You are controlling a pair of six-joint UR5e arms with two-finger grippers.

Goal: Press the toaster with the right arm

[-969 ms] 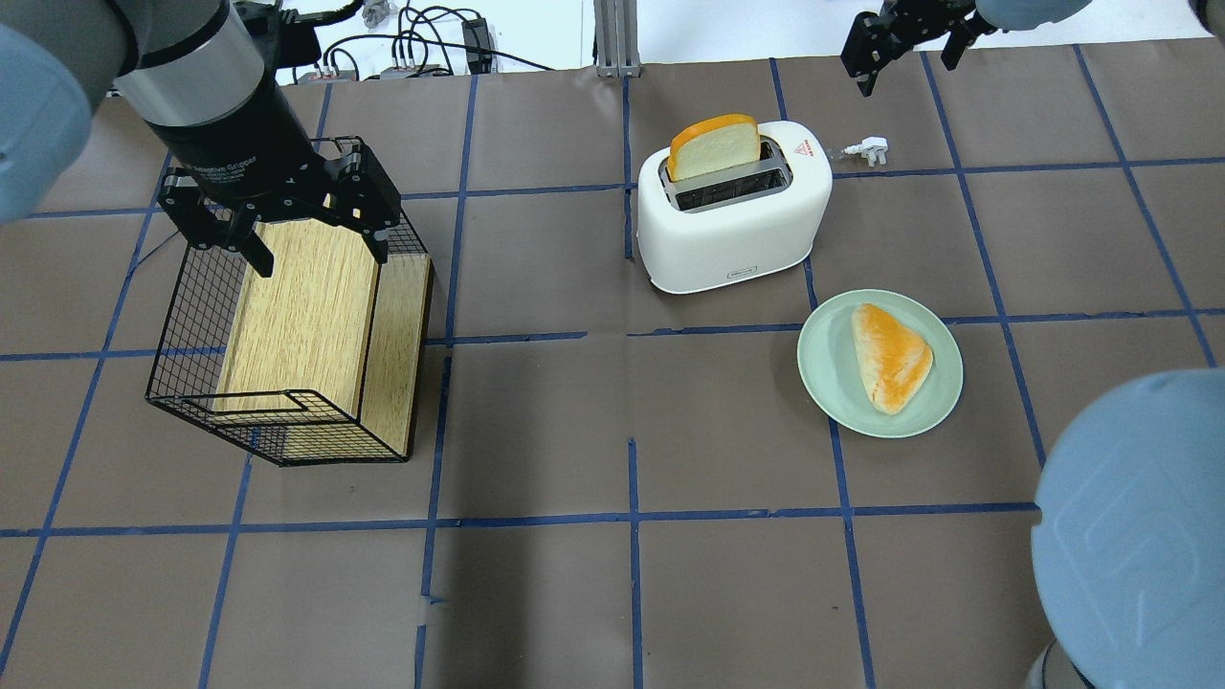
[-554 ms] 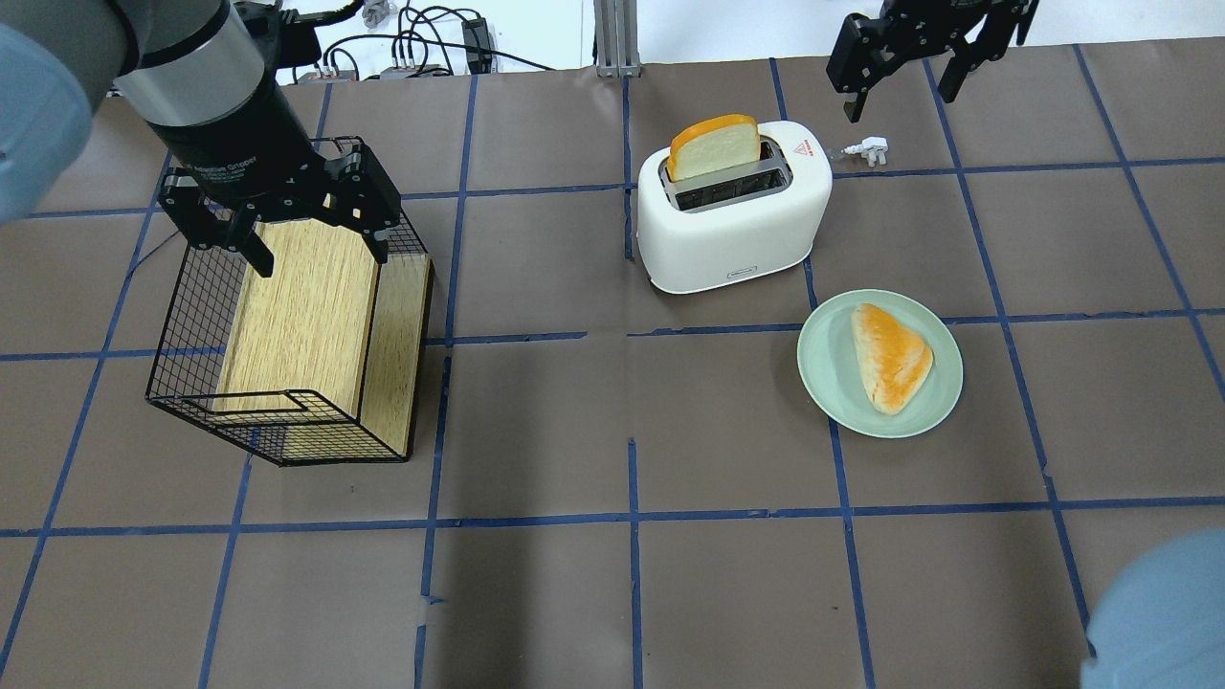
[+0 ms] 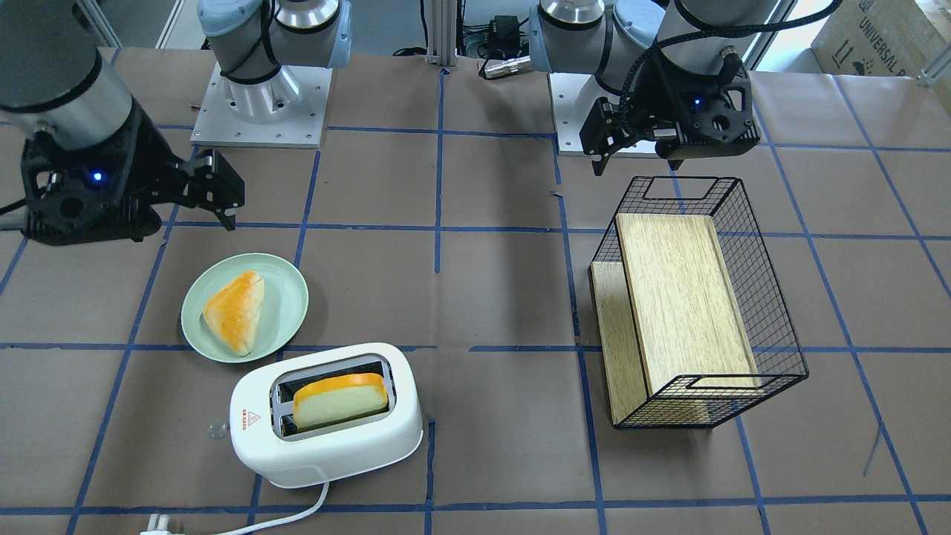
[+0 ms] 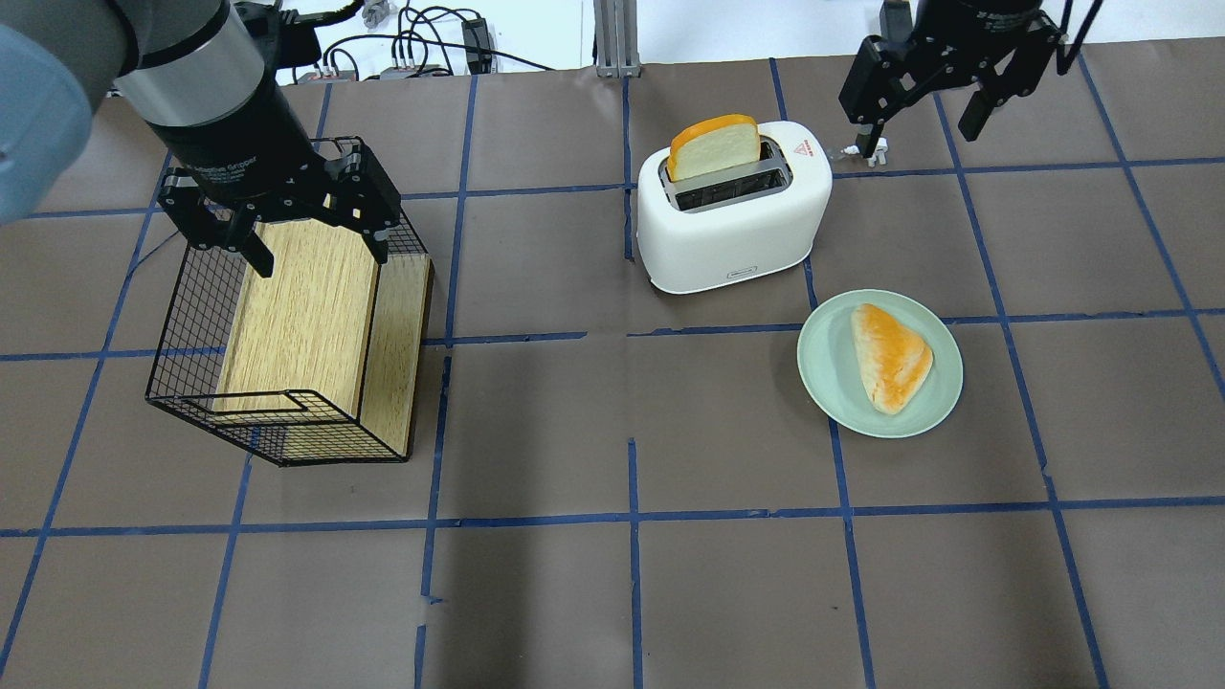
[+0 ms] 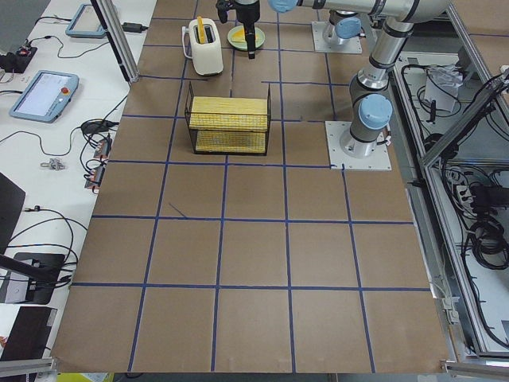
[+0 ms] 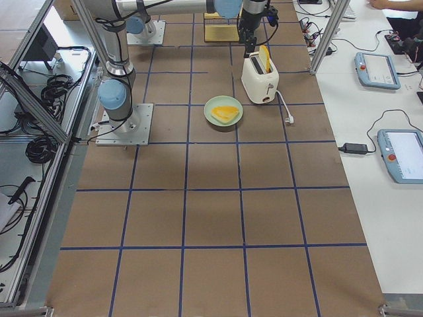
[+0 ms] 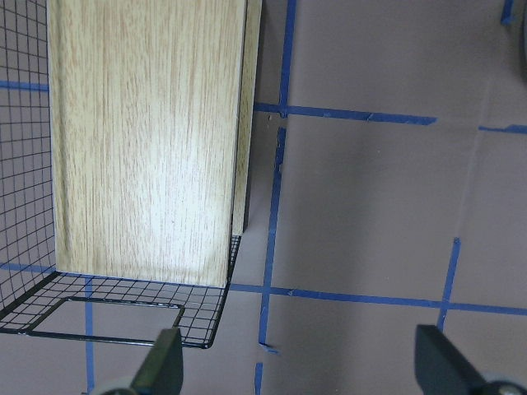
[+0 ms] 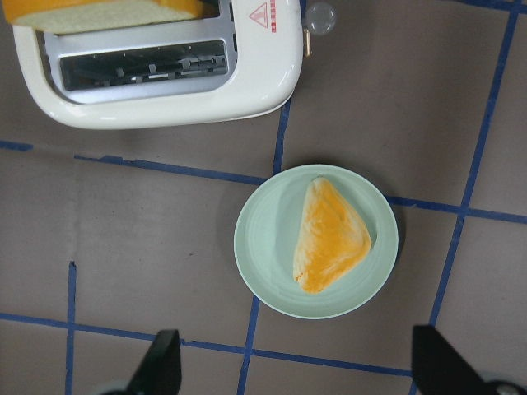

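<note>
The white two-slot toaster (image 4: 732, 230) stands on the table at the far middle, with an orange-crusted bread slice (image 4: 713, 145) upright in its far slot. Its red triangle sticker and clear lever knob (image 3: 217, 429) are on the end toward my right arm. In the right wrist view the toaster (image 8: 165, 82) is at the upper left and the knob (image 8: 319, 18) at the top. My right gripper (image 4: 926, 110) is open and empty, in the air beyond and right of the toaster. My left gripper (image 4: 318, 244) is open and empty above the black wire basket (image 4: 287, 316).
A pale green plate (image 4: 818, 383) with a triangular pastry (image 4: 890, 356) lies just right of and nearer than the toaster. The toaster's white cord and plug (image 3: 160, 524) lie beyond it. The basket holds a wooden board (image 3: 680, 297).
My right gripper has come nearer and lower in the overhead view, closer to the toaster's lever end. The right arm's blue elbow cap has left the lower right corner. The left arm has not moved.
</note>
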